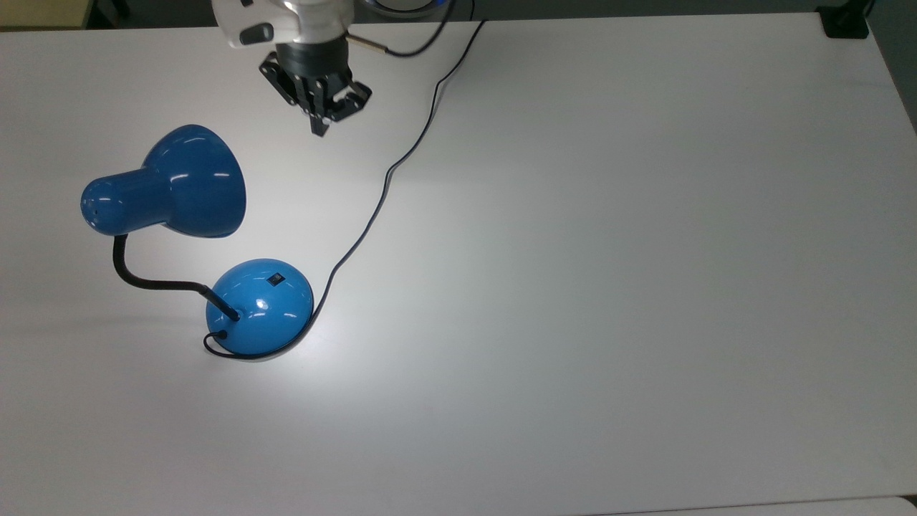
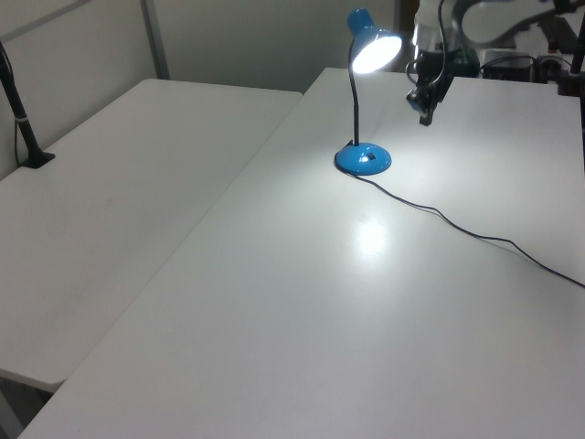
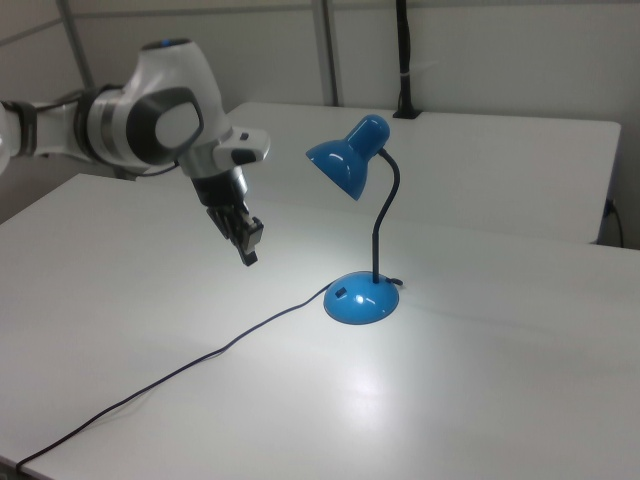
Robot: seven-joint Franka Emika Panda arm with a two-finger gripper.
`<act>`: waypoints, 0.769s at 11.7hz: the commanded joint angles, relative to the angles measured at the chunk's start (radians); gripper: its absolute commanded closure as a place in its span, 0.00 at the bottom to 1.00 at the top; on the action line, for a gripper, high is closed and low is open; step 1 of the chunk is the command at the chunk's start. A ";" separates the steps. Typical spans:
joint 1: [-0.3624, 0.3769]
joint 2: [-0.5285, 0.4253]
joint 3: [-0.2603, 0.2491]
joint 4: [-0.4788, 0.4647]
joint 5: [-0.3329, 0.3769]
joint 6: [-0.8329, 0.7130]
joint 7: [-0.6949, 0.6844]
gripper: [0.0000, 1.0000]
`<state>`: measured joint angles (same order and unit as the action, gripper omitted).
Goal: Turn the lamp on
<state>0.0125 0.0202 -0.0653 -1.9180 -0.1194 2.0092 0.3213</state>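
The glossy blue lamp stands on the white table [image 1: 609, 287], its domed base [image 1: 259, 307] at the top view's left and its bell shade [image 1: 179, 183] above on a bent black neck. The bulb glows inside the shade [image 2: 370, 46] and lights the table [image 2: 370, 236] below. A small black switch [image 1: 275, 279] sits on the base's top. My gripper [image 1: 319, 129] hangs shut and empty, well clear of the lamp, near the top view's upper edge. In the right view the gripper [image 3: 248, 255] hovers to the left of the base [image 3: 361, 300], above the table.
The lamp's thin black cord [image 1: 387, 179] snakes from the base across the table toward the far edge. A black clamp [image 1: 845, 21] sits at the table's corner. In the left view a second white table [image 2: 119, 183] adjoins, with a black post [image 2: 23, 119].
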 commanded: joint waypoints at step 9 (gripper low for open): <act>-0.026 0.018 -0.008 0.315 0.155 -0.466 -0.396 0.00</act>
<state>-0.0310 0.0229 -0.0681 -1.6185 0.0168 1.5694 -0.0560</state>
